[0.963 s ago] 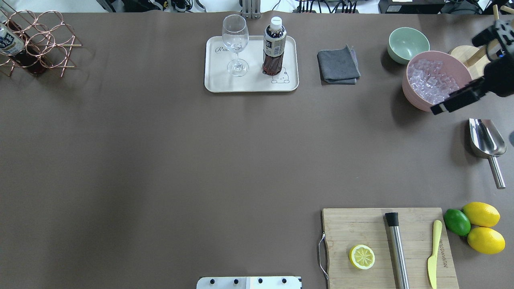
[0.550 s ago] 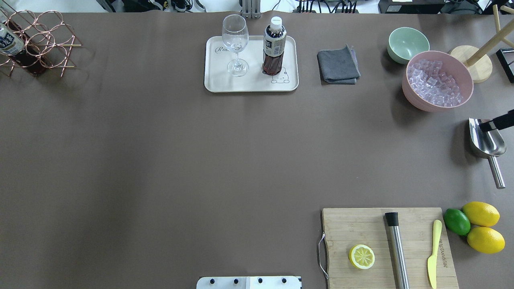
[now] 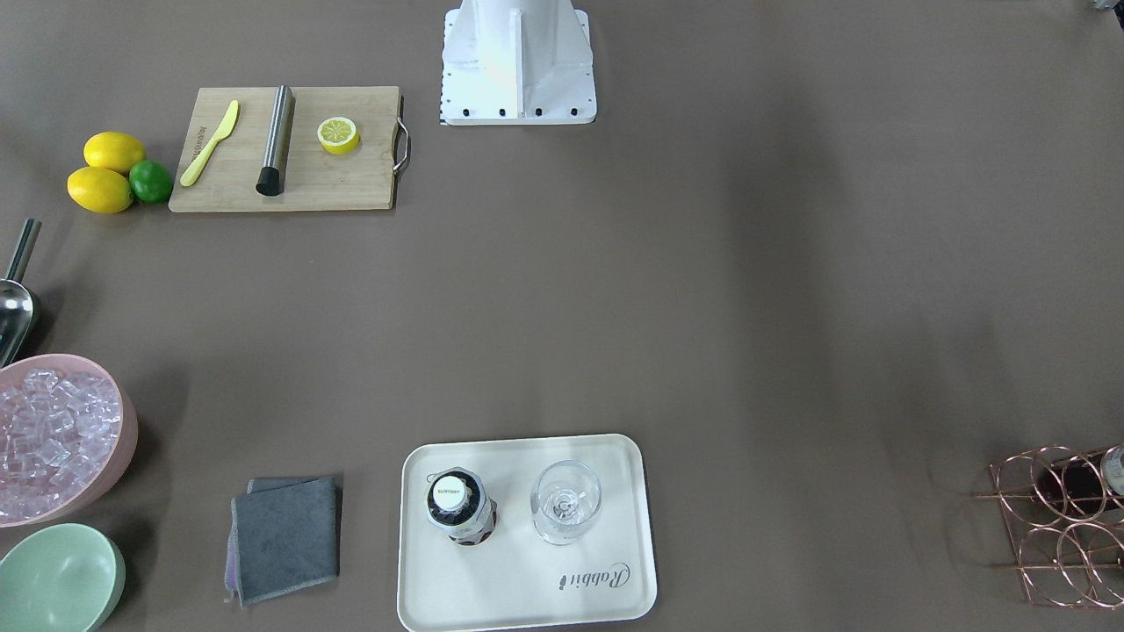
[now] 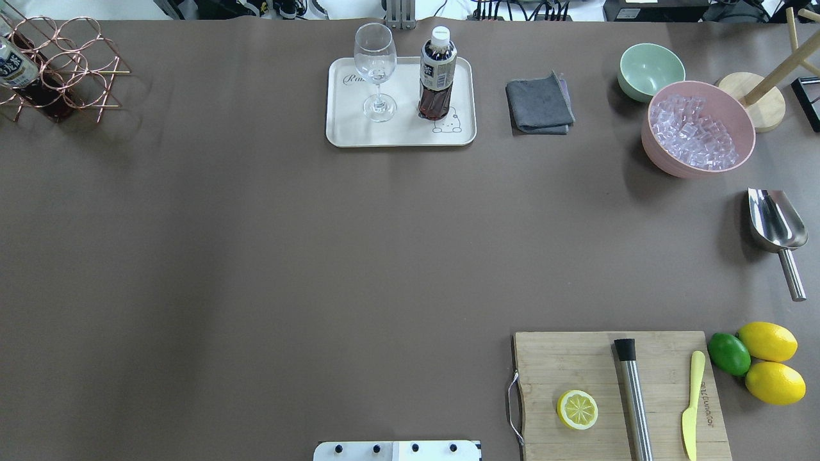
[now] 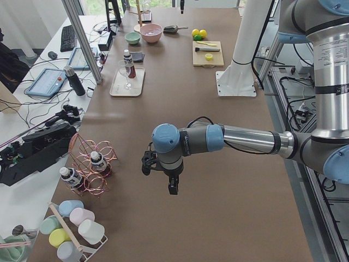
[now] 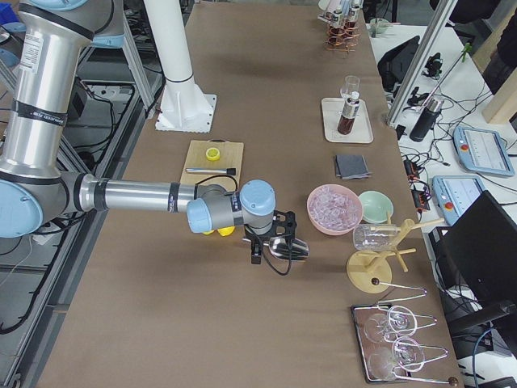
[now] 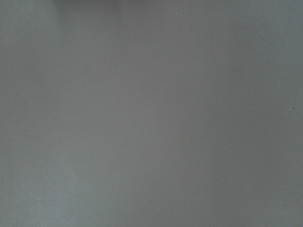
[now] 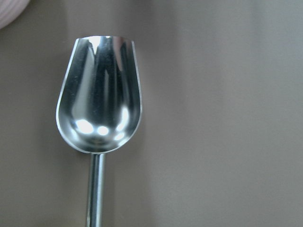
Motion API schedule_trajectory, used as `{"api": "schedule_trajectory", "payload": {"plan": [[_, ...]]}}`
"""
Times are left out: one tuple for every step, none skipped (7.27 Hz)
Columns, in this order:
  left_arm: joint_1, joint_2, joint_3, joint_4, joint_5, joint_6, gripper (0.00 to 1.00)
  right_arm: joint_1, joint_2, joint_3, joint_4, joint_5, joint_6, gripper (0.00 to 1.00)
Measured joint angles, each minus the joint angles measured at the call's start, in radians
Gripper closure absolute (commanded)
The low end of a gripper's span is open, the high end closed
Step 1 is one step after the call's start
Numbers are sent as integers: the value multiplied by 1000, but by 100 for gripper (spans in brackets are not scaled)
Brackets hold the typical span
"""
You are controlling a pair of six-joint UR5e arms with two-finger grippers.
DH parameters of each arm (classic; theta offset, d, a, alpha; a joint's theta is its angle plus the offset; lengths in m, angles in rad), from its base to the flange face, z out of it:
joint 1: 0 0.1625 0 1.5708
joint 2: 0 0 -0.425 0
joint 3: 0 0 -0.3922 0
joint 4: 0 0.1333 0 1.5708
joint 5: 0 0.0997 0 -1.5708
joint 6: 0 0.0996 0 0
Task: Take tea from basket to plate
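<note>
The tea (image 4: 437, 73) stands upright on the plate (image 4: 400, 131), beside a clear stemmed glass (image 4: 375, 70). From the front, the tea (image 3: 458, 507) is on the plate's (image 3: 527, 597) left half. The basket (image 4: 70, 64) sits at the table's far left corner with two more bottles in it. My left gripper (image 5: 171, 185) shows only in the exterior left view, hanging over bare table near the basket (image 5: 90, 166). My right gripper (image 6: 258, 250) shows in the exterior right view, over the metal scoop (image 6: 288, 246), and at the top of the exterior left view. The right one is open. I cannot tell whether the left one is open or shut.
A grey cloth (image 4: 539, 104), a pale green bowl (image 4: 650, 69) and a pink bowl of ice (image 4: 698, 128) lie right of the plate. The scoop (image 4: 776, 230) fills the right wrist view (image 8: 99, 99). A cutting board (image 4: 660, 384) holds a lemon half, muddler and knife.
My right arm has swung from over the pink ice bowl, past the scoop, and out of the overhead view at its right edge. The tea, plate and basket have not moved.
</note>
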Motion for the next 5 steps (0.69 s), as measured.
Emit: {"api": "schedule_trajectory", "payload": {"plan": [[-4, 1, 6, 0, 2, 0, 2, 8, 46, -5, -104, -48, -1, 0], [-20, 4, 10, 0, 3, 0, 2, 24, 136, -14, -222, -108, -7, 0], [-31, 5, 9, 0, 4, 0, 2, 37, 194, -21, -289, -139, -18, 0], [-37, 9, 10, 0, 6, 0, 2, 47, 210, -23, -315, -149, -23, 0], [-39, 11, 11, 0, 9, 1, 2, 51, 210, -24, -323, -149, -26, 0]]}}
